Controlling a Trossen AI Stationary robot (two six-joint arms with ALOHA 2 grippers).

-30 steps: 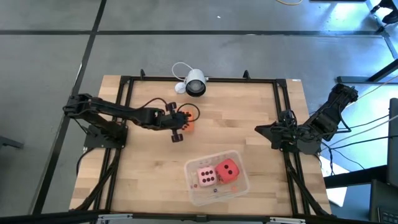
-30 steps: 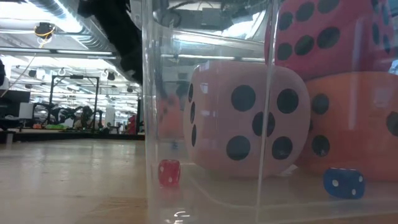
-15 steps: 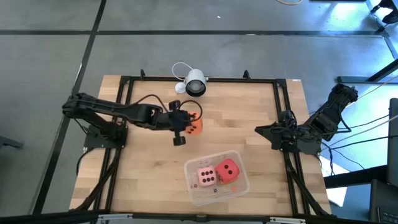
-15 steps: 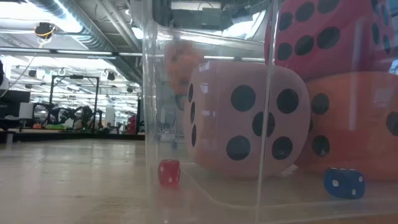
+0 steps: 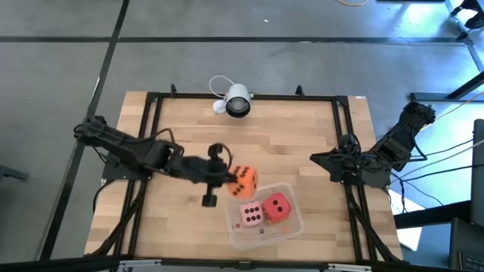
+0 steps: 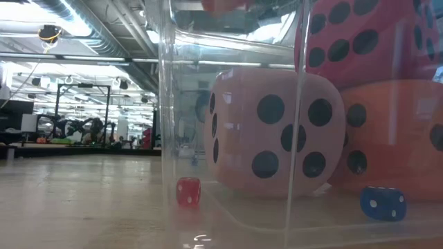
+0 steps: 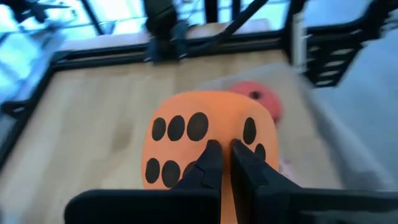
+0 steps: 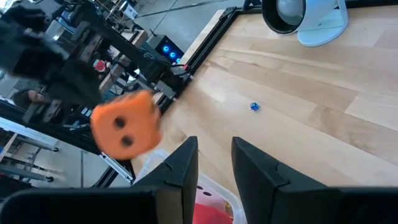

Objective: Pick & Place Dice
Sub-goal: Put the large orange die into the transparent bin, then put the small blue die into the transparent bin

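From above, the left gripper (image 5: 229, 180) is pinching a soft orange die (image 5: 243, 181) just beside the clear plastic tub (image 5: 290, 227), which is holding a pink die (image 5: 251, 214) and a red die (image 5: 277, 205). The low view is showing tiny hard dice, red (image 6: 188, 191) and blue (image 6: 382, 204). The right gripper (image 8: 214, 163) is waiting at the table's right edge, fingers slightly apart.

Clear tub (image 5: 291, 227), white cam (image 5: 237, 100), maybe.

An orange die (image 8: 124, 127) hangs above the wooden table (image 8: 298, 93), carried by the left arm (image 8: 59, 53). The right gripper (image 8: 214, 165) has empty, parted fingers. A tiny blue die (image 8: 254, 106) lies near a white camera (image 8: 305, 18).
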